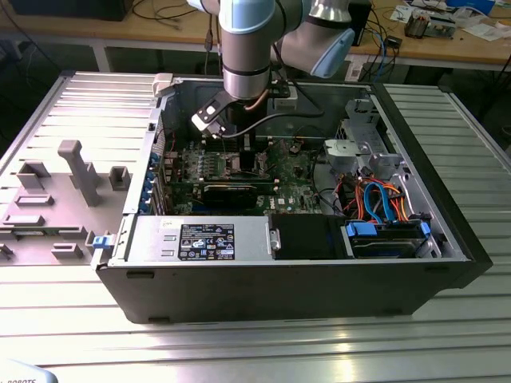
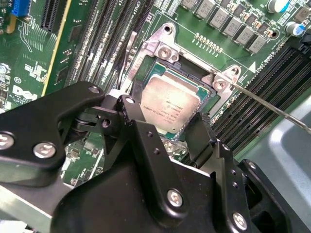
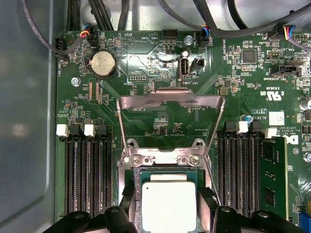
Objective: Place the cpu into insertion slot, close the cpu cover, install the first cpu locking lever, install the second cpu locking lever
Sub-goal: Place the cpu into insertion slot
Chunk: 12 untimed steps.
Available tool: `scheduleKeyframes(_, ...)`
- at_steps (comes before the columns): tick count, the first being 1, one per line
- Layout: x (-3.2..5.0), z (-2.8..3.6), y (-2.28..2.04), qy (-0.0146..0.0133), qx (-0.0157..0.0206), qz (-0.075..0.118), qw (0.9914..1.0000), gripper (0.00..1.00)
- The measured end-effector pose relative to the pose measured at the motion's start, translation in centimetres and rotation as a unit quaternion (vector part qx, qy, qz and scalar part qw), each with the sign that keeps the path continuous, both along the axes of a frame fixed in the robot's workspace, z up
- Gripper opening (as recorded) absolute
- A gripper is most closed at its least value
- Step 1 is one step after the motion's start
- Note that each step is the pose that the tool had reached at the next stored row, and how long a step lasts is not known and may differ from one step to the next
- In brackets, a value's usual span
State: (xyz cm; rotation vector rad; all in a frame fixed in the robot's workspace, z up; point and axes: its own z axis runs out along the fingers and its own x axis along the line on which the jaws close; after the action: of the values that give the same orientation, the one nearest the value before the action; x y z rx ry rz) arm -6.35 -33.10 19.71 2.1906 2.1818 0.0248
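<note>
Opened just wider than the cpu [image 3: 168, 206], my end effector [image 2: 163, 114] straddles it, a finger at each side, not clamping. The cpu lies flat in the insertion slot [image 3: 167, 170]; the cpu cover [image 3: 170, 100] stands flipped up at the slot's hinged edge.

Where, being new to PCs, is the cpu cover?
In the computer case, on the motherboard, the insertion slot holds the cpu. Hinged open at its edge is the cpu cover: a silvery windowed frame, unlike the black memory slots alongside.
</note>
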Motion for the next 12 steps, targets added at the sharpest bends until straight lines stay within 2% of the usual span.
scheduleKeyframes(7,0.0,0.79,0.0,0.0,0.0001,0.0,1.0,0.62)
scheduleKeyframes(9,0.0,0.79,0.0,0.0,0.0016,0.0,1.0,0.62)
scheduleKeyframes(12,0.0,0.67,0.0,0.0,0.0016,0.0,1.0,0.62)
